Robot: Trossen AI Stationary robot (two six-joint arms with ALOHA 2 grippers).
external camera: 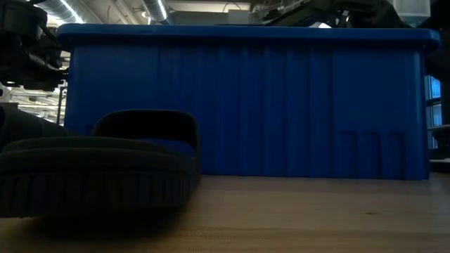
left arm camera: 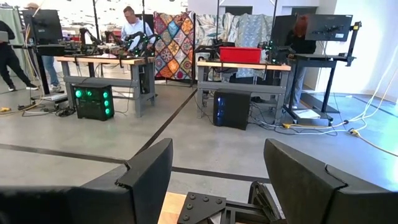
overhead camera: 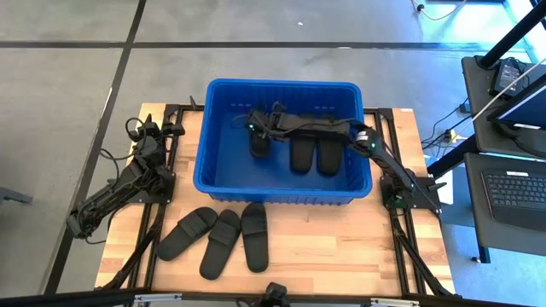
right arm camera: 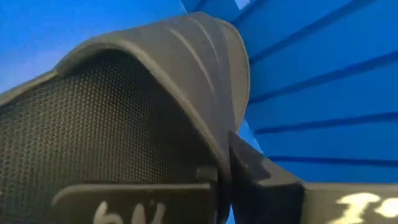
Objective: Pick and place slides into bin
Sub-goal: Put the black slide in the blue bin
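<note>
The blue bin (overhead camera: 281, 183) stands at the table's far middle. My right gripper (overhead camera: 253, 126) reaches into it from the right and is shut on a black slide (overhead camera: 258, 141) over the bin's left part. Two more slides (overhead camera: 314, 155) lie side by side on the bin's floor. Three slides (overhead camera: 222, 240) rest sole down on the table in front of the bin; the low view shows one of them close up (external camera: 98, 169). My left gripper (overhead camera: 162, 130) waits open at the table's far left, pointing level out over the room (left arm camera: 217, 155). My right gripper pinches the slide's wide strap at its edge (right arm camera: 214, 140), one finger (right arm camera: 137, 199) against the meshed inside of the strap and the other (right arm camera: 273, 186) on its outside. It slants down from the table's right. The slide hangs below it inside the bin; whether it touches the floor is unclear.
The bin's tall walls (external camera: 246, 105) stand around the right gripper. Bare wood (overhead camera: 341, 247) lies to the right of the three slides. Desks with a laptop (overhead camera: 516, 188) stand beyond the table's right edge, and people work at benches in the room behind.
</note>
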